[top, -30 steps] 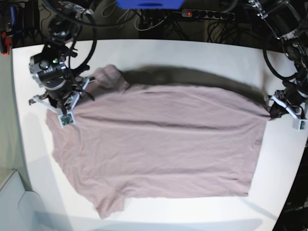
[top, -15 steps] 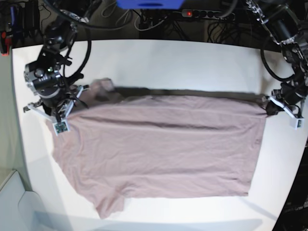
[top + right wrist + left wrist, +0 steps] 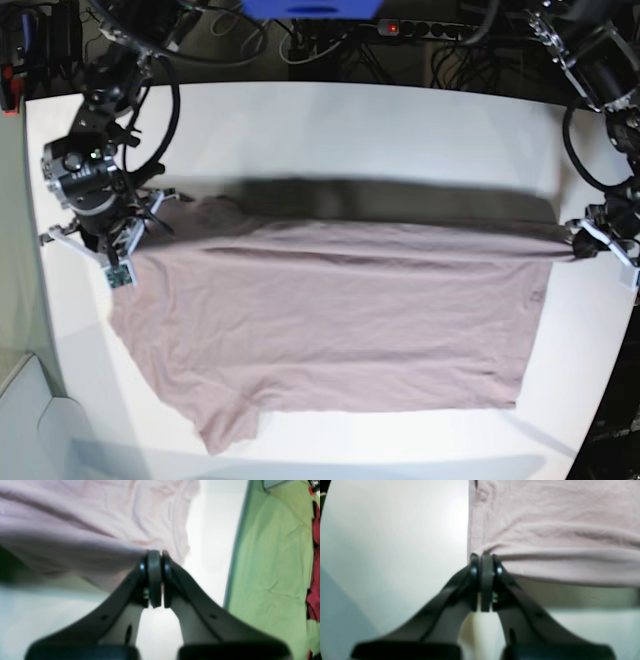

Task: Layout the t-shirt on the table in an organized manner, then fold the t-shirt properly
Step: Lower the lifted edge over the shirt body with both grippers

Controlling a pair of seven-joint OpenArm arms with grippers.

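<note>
My left gripper (image 3: 578, 240) and right gripper (image 3: 130, 228), both clamping the t-shirt (image 3: 330, 320), have lifted its far edge off the table (image 3: 350, 120); long axis runs gripper to gripper.

No words, numbers or brand marks could be read in any view. The small patterned tags (image 3: 118, 275) on the arms were too tiny and blurred to make out, and the t-shirt (image 3: 330, 320) showed plain cloth.
</note>
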